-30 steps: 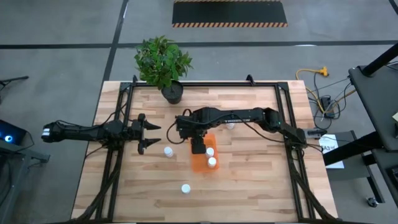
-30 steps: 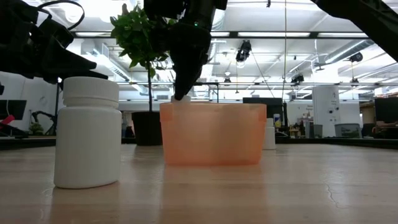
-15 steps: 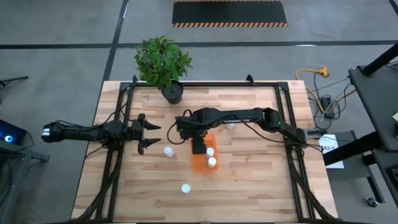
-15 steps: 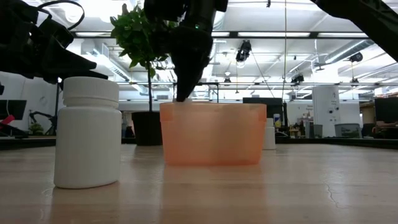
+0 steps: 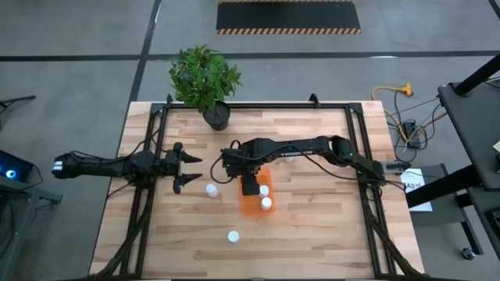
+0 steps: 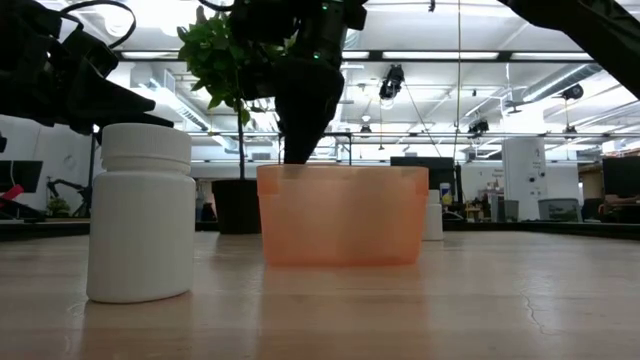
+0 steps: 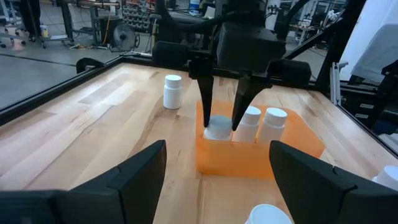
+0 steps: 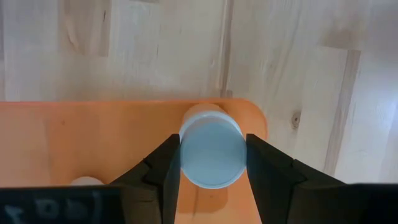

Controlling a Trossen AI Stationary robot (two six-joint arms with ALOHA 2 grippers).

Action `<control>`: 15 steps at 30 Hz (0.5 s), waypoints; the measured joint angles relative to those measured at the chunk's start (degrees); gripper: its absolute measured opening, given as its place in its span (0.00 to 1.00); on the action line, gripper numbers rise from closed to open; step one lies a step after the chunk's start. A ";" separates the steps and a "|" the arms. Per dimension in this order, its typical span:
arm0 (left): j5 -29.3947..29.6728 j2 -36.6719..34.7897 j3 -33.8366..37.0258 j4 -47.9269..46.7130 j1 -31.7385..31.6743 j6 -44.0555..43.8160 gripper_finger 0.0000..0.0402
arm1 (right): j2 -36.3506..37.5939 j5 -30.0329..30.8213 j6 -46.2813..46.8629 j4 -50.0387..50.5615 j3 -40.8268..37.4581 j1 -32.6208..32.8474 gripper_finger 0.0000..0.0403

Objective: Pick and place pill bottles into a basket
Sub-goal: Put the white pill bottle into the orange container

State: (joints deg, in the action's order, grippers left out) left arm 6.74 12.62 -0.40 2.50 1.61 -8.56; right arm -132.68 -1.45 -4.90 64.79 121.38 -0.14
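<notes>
Over the last second the right hand has sunk lower into the orange basket, carrying a pill bottle down with it, so this placement looks nearly finished and only the release remains. The right arm reaches across the surface from the right side, its hand pointing straight down, fingers pinching the bottle's cap from both sides in the basket's corner. Two more bottles stand in the basket just beside the hand. Three wait outside: one near the basket on the left hand's side, one well in front, one beyond. The left hand hovers apart, level, fingers spread wide and empty.
</notes>
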 joint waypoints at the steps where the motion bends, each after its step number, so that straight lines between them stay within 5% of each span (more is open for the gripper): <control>1: 0.00 0.00 0.00 0.00 0.02 0.00 0.67 | 0.00 0.00 -0.15 0.03 -0.04 -0.02 0.35; 15: -0.01 0.00 0.00 0.00 0.00 0.00 0.67 | 0.24 0.02 -1.56 -1.50 -3.23 0.00 0.37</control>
State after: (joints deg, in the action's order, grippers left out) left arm 6.74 12.62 -0.40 2.50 1.61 -8.56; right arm -132.44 -1.43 -6.46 63.30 118.15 -0.14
